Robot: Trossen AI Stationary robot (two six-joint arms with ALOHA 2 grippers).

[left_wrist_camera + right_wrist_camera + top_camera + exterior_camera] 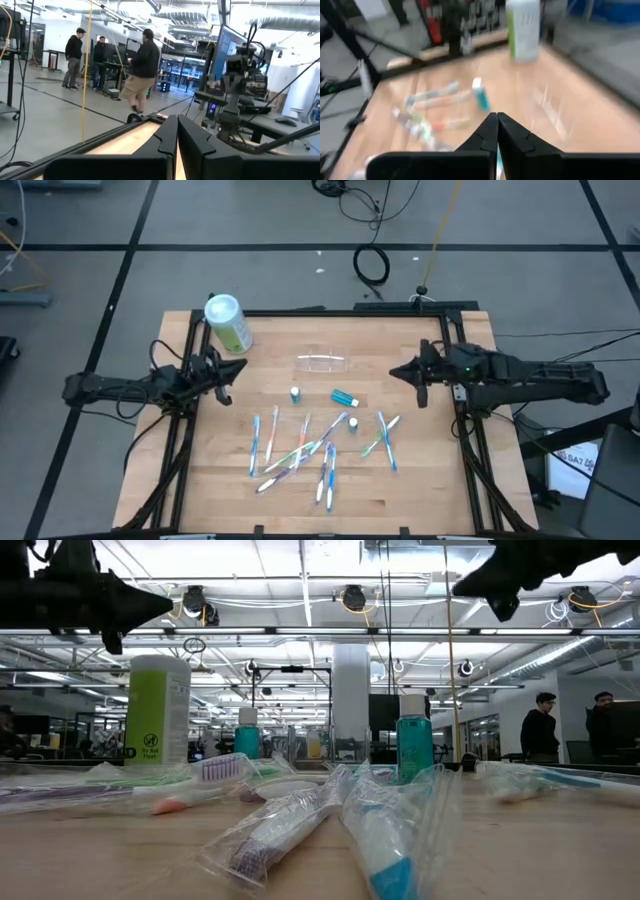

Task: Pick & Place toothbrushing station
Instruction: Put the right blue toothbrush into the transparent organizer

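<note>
The transparent toothbrushing station (322, 363) stands on the wooden table (420, 480) at its far middle; it shows faintly in the right wrist view (547, 107). My left gripper (226, 374) is shut and empty at the table's left edge, raised. My right gripper (398, 373) is shut and empty at the right side, raised, pointing toward the station. In the wrist views the left fingers (177, 137) and the right fingers (497, 132) are closed together.
A green-and-white canister (227, 323) stands at the far left corner. Three small teal bottles (296, 394) (344, 396) and several wrapped toothbrushes (300, 448) lie in the middle and near part of the table. People stand in the room beyond (142, 67).
</note>
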